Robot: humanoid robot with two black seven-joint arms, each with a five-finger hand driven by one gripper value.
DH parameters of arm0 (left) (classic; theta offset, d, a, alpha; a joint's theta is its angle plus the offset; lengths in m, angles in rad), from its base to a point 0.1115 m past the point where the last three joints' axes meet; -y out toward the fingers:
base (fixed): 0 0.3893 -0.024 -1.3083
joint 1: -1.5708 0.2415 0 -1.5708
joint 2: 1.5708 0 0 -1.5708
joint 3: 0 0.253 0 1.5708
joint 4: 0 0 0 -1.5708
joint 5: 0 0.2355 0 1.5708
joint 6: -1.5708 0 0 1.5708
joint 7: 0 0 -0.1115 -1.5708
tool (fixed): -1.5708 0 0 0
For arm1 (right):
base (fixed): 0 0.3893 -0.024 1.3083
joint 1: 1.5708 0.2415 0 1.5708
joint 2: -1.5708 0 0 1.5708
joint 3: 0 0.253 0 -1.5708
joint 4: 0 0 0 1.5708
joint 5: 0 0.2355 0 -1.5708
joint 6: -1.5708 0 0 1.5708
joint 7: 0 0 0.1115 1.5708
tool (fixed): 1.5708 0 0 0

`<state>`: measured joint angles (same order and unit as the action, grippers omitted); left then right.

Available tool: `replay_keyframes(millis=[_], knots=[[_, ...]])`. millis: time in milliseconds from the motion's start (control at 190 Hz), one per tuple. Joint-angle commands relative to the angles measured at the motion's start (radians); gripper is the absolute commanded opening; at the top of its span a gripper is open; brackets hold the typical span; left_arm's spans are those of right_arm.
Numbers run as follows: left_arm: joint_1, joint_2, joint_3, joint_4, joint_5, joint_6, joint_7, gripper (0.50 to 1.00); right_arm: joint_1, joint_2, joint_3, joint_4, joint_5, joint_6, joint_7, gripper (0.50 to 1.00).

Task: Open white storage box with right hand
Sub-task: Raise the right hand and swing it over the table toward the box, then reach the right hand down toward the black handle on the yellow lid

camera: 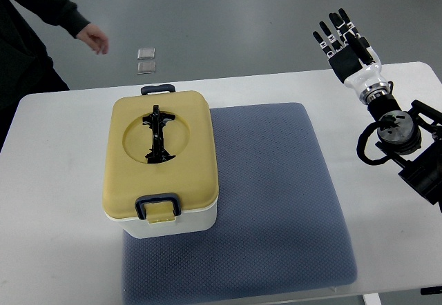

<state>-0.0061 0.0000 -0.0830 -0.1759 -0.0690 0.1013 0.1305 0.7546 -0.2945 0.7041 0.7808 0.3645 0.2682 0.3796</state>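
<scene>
You see the storage box on the left part of the blue-grey mat, which lies on the white table. Its body is white; its lid is tan and sits closed, with a black folding handle lying flat in a round recess. A dark latch shows at the near edge and another at the far edge; whether they are fastened is hard to judge from this angle.

The right hand hovers past the table's far right edge, well apart from the box, fingers extended and holding nothing. Its arm is partly cut off at the right edge.

A person's hand and dark sleeve show at top left, the body cut off by the frame.
</scene>
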Motion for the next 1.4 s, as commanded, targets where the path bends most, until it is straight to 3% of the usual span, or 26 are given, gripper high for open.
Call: replay_keyframes(millis=[0, 332, 643, 774, 843, 943, 1054, 1264, 1396], knots=[[0.0, 0.0, -0.001, 0.001, 0.0, 0.0, 0.0, 1.0, 0.0, 0.0, 0.0, 0.0, -0.001, 0.0, 0.001, 0.93], [0.0, 0.0, -0.001, 0.001, 0.0, 0.0, 0.0, 1.0, 0.023, -0.015, -0.002, 0.003, -0.09, 0.017, -0.002, 0.93], [0.0, 0.0, 0.0, -0.008, 0.0, -0.002, 0.0, 1.0, 0.192, -0.034, -0.026, 0.018, -0.84, 0.077, -0.056, 0.928], [0.0, 0.0, 0.0, -0.008, 0.0, -0.002, 0.0, 1.0, 0.347, -0.081, -0.253, 0.032, -1.105, 0.086, -0.039, 0.928], [0.0, 0.0, 0.0, -0.007, 0.0, -0.002, 0.0, 1.0, 0.443, -0.107, -0.4, 0.072, -1.165, 0.078, 0.004, 0.928], [0.0, 0.0, -0.001, -0.007, 0.0, -0.002, 0.0, 1.0, 0.586, -0.153, -0.589, 0.158, -1.216, 0.034, 0.101, 0.928], [0.0, 0.0, -0.001, -0.007, 0.0, -0.002, 0.0, 1.0, 0.707, -0.161, -0.741, 0.259, -1.3, -0.079, 0.185, 0.928], [0.005, 0.0, -0.003, -0.007, 0.0, -0.002, 0.0, 1.0, 0.727, -0.112, -0.811, 0.285, -1.435, -0.259, 0.231, 0.926], [0.005, 0.0, -0.003, -0.005, 0.0, -0.005, 0.0, 1.0, 0.703, -0.089, -0.811, 0.284, -1.451, -0.293, 0.231, 0.926]])
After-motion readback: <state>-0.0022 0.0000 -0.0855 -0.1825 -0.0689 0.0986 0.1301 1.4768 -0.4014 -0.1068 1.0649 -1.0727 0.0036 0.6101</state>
